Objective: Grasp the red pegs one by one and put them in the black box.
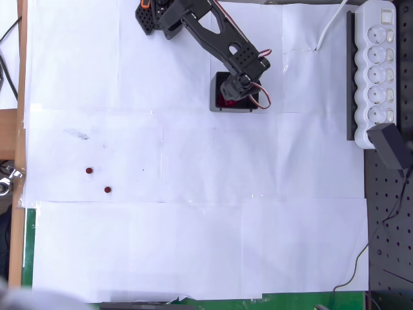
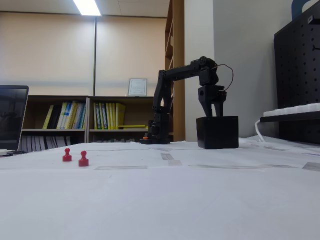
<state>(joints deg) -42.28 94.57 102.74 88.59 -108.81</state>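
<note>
We see black two-finger gripper (image 2: 214,113) hanging just above small black open-topped plastic box (image 2: 217,132), fingers apart. Red shows inside box. Two tiny dark red round-topped pegs (image 1: 89,170) (image 1: 108,190) stand on white paper-covered table (image 1: 226,245), well apart from box.

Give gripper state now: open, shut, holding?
Gripper: fingers spread open just above the black box, nothing visible between them.
</note>
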